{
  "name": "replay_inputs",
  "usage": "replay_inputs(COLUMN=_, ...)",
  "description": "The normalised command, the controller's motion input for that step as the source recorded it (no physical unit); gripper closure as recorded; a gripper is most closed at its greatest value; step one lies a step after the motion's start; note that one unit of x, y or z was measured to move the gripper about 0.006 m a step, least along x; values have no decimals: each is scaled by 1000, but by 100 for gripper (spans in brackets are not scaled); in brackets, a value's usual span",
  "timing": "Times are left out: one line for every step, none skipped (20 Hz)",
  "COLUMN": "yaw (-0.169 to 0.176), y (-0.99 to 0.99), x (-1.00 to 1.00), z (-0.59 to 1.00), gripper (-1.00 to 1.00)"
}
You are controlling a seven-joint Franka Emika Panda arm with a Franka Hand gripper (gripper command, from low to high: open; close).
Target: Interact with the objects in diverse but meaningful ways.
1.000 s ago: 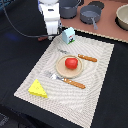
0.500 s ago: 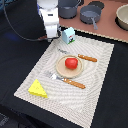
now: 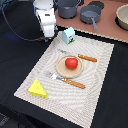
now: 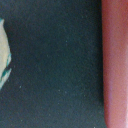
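the fingers [image 3: 46, 35] hang at the mat's far corner on the exterior view's left; whether they are open or closed i cannot tell, and no grip on anything shows. the wrist view shows only dark surface, a pale edge with green print and a reddish strip.

going left to right in the exterior view: the cheese [image 3: 38, 89] lies on the mat's [image 3: 95, 75] near corner, well apart from the arm. the carton [image 3: 68, 35] stands upright just beside the fingers, likely the next thing to handle. the fork [image 3: 69, 82] and knife [image 3: 81, 56] flank the plate [image 3: 62, 70], laid like a table setting, with the tomato [image 3: 71, 63] resting in the plate's middle. what looks like a sausage lies on the dark table by the fingers.
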Motion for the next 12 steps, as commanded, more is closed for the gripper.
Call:
replay_inputs(yaw=76, y=-3, x=-357, z=-209, gripper=100)
replay_inputs(yaw=76, y=0, x=-323, z=-200, gripper=100)
replay_inputs(yaw=71, y=-23, x=-294, z=-200, gripper=100)
replay_inputs(yaw=59, y=-40, x=-209, z=-183, gripper=100)
replay_inputs(yaw=46, y=-57, x=-154, z=-163, gripper=100)
replay_inputs(yaw=38, y=-100, x=-151, z=-151, gripper=100)
replay_inputs(yaw=35, y=-91, x=-117, z=-129, gripper=100)
replay_inputs(yaw=34, y=-83, x=-91, z=-109, gripper=100)
replay_inputs(yaw=34, y=-83, x=-74, z=-94, gripper=100)
replay_inputs(yaw=31, y=-100, x=-71, z=-89, gripper=100)
replay_inputs(yaw=30, y=-103, x=-66, z=-86, gripper=100)
replay_inputs(yaw=30, y=-97, x=-9, z=-71, gripper=100)
